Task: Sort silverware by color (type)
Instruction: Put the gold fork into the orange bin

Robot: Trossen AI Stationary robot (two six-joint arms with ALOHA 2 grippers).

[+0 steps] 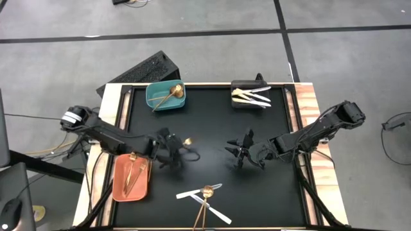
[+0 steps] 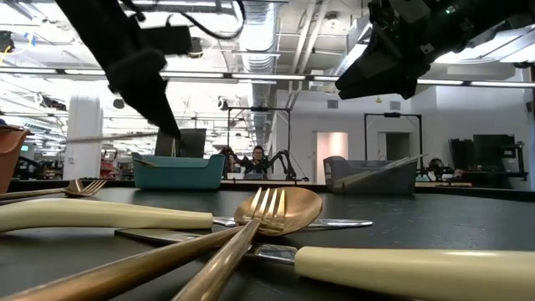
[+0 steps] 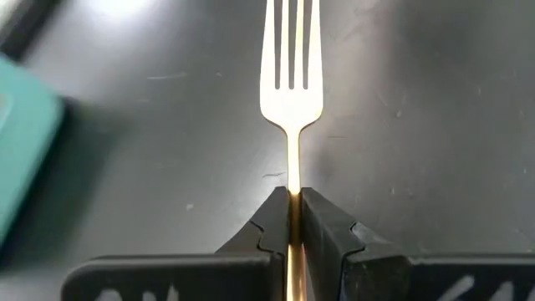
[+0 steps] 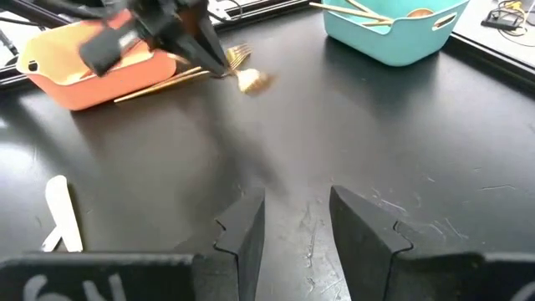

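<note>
High view: the left gripper [image 1: 172, 142] hangs over the black mat [image 1: 212, 115], just beside the salmon bin [image 1: 131, 177] and nearer the mat's middle, clamping a gold fork [image 1: 186, 141]. The right gripper [image 1: 243, 152] hovers farther from that bin, across the mat's middle. Loose silverware [image 1: 204, 196] lies near the bin, on the mat's near edge.

Low view: crossed utensils [image 2: 251, 226] fill the foreground.

Left wrist view: fingers [image 3: 322, 230] pinch the fork's [image 3: 290, 63] handle.

Right wrist view: the right gripper's [image 4: 294, 224] fingers stand parted, holding nothing; the salmon bin [image 4: 75, 79] lies beyond, with the fork [image 4: 242, 71] held beside it.
</note>
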